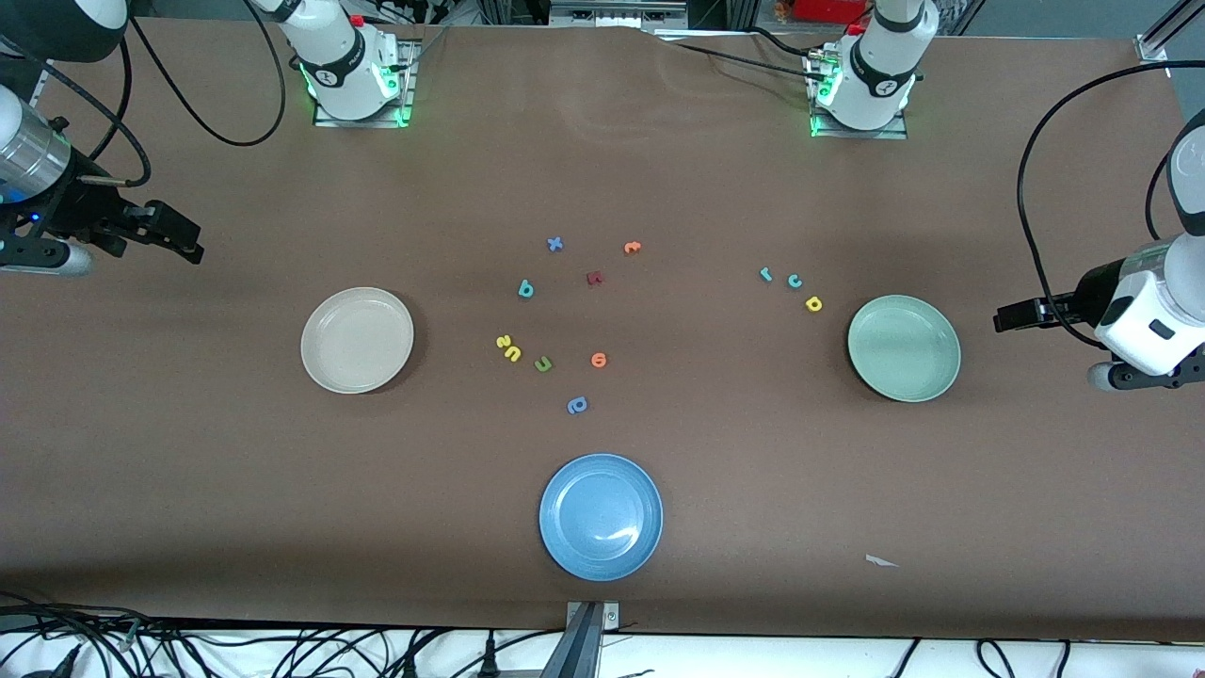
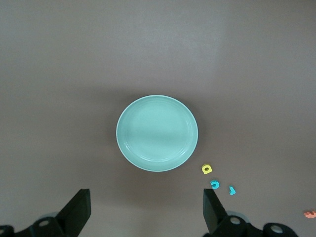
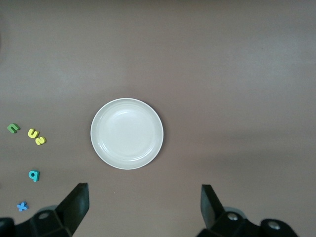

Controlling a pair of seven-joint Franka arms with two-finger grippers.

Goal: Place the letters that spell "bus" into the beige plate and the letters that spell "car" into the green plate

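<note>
Beige plate (image 3: 127, 134) under open right pincer (image 3: 142, 210); letters aside.

foam letters: b (image 1: 525, 289) | u (image 1: 513, 353) | c (image 1: 795, 281) | r (image 1: 765, 274) | x (image 1: 554, 244)

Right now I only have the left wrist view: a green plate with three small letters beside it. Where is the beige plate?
Observer: The beige plate sits toward the right arm's end of the table, with nothing in it.
Operator: And the bus letters?
Observer: The teal b, yellow u and yellow s lie on the table mid-way along it, the u and s touching.
Operator: Is the other arm busy?
Observer: No. The right end effector waits open and holds nothing, over the table at its own arm's end.
</note>
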